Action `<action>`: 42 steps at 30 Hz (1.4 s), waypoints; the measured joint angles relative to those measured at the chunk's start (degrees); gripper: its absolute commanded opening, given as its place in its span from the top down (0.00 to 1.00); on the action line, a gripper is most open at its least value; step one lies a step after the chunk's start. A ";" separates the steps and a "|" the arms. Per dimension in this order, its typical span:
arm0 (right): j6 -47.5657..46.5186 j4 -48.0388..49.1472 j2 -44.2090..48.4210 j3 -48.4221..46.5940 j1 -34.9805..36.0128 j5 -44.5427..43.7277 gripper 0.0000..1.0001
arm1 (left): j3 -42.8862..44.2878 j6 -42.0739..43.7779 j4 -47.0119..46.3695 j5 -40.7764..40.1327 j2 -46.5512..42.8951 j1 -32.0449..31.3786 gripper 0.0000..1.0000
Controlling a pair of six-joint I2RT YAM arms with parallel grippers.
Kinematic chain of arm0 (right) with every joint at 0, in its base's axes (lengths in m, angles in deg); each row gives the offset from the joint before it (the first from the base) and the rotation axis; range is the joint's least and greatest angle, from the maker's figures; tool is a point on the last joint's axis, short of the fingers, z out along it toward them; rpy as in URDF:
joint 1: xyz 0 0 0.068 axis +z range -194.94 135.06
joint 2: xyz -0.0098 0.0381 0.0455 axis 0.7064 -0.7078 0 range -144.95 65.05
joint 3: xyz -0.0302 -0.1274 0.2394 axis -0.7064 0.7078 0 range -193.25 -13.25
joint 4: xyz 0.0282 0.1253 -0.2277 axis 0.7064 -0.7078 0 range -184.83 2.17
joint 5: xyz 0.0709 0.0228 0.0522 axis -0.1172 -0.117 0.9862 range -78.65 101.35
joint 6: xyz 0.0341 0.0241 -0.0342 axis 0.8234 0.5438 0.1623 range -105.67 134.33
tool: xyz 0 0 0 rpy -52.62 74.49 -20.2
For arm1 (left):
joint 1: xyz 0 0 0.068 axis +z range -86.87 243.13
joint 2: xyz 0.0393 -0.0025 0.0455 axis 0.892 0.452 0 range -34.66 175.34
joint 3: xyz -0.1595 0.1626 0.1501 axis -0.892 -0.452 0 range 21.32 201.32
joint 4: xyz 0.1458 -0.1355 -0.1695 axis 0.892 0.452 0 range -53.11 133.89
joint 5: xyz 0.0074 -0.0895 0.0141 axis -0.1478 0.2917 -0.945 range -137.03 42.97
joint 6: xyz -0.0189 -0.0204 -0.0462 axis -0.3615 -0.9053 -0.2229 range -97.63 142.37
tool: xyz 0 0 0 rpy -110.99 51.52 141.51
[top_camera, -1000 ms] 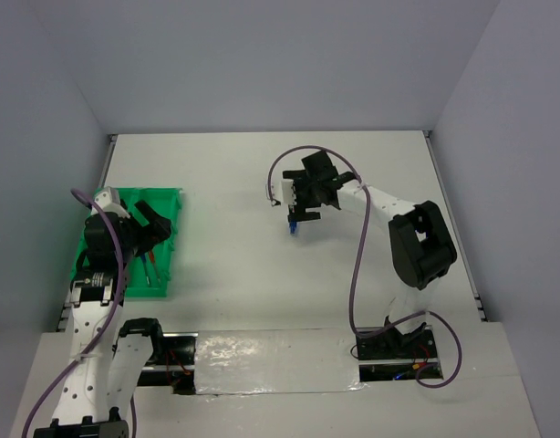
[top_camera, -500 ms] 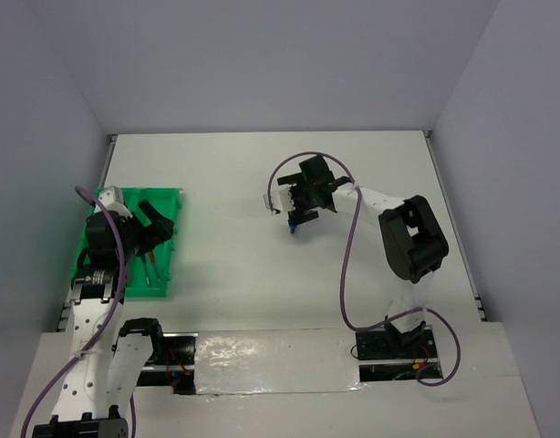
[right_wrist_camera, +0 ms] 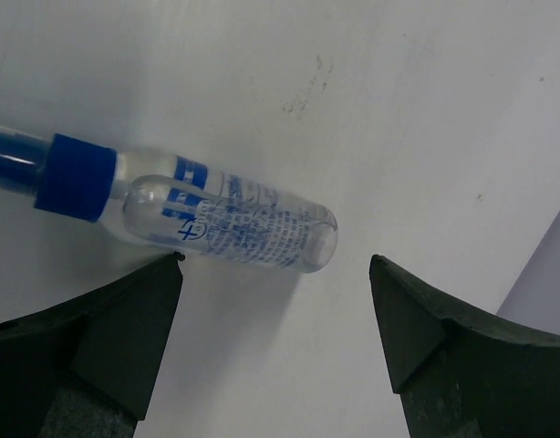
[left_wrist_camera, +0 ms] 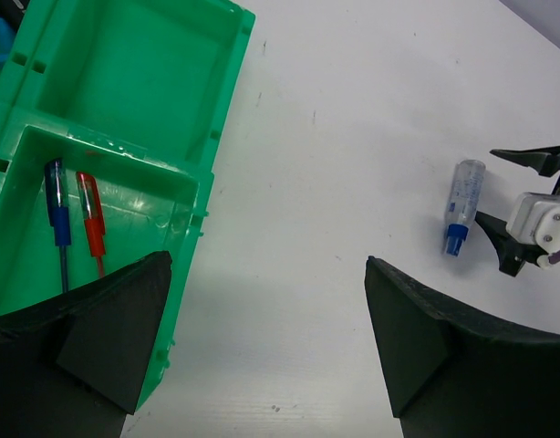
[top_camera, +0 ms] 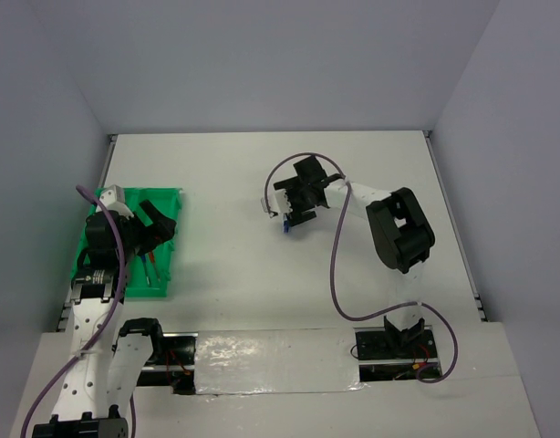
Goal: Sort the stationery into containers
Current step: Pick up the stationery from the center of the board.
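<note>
Although the right pincer (right_wrist_camera: 275, 272) stands apart just beside the blue-capped bottle (right_wrist_camera: 216, 217), the bottle's long axis runs nearly from finger to finger.

Left tool (top_camera: 158, 222) hangs over green tray (top_camera: 168, 194); right tool (top_camera: 293, 212) over bottle (top_camera: 286, 225).

White table (top_camera: 234, 274) between grey walls (top_camera: 262, 64), glossy strip (top_camera: 271, 360) along its near edge

Bright, even, diffuse light; soft faint shadows; small glints on the green tray (left_wrist_camera: 134, 87).
</note>
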 measured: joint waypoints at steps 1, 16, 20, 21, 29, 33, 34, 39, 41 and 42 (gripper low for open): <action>-0.15 -0.37 -0.55 -0.92 0.00 0.04 0.10 | 0.00 0.00 0.00 0.15 0.00 0.00 0.01; -4.55 -1.09 -3.98 -4.96 1.88 -0.83 0.18 | 0.00 0.04 -0.42 2.40 0.02 0.59 0.01; -5.88 -1.36 -4.00 -4.92 2.32 -1.68 0.19 | -0.04 0.07 -0.70 3.58 0.46 1.42 0.01; -6.19 -1.20 -4.00 -4.79 2.56 -2.16 0.19 | -0.13 0.07 -0.94 3.78 0.66 1.66 0.01; -8.24 -0.24 -3.89 -4.20 5.92 -4.48 0.18 | -0.94 0.04 -2.10 5.92 0.79 2.99 0.01; -9.11 -0.68 -4.37 -4.92 8.00 -5.20 0.18 | -0.94 0.04 -2.25 6.58 0.92 3.06 0.01; -9.18 -1.01 -4.79 -5.60 8.39 -5.20 0.18 | -0.94 0.04 -2.29 6.69 1.01 3.06 0.01; -9.42 -3.30 -7.17 -9.70 9.53 -5.05 0.22 | -0.96 0.04 -2.62 7.15 1.14 3.15 0.01; -9.60 -4.39 -8.15 -11.30 9.84 -4.83 0.24 | -0.98 0.04 -2.75 7.52 1.14 3.26 0.01; -9.62 -5.31 -8.63 -12.15 10.05 -4.81 0.27 | -1.03 0.04 -2.84 7.72 1.16 3.37 0.01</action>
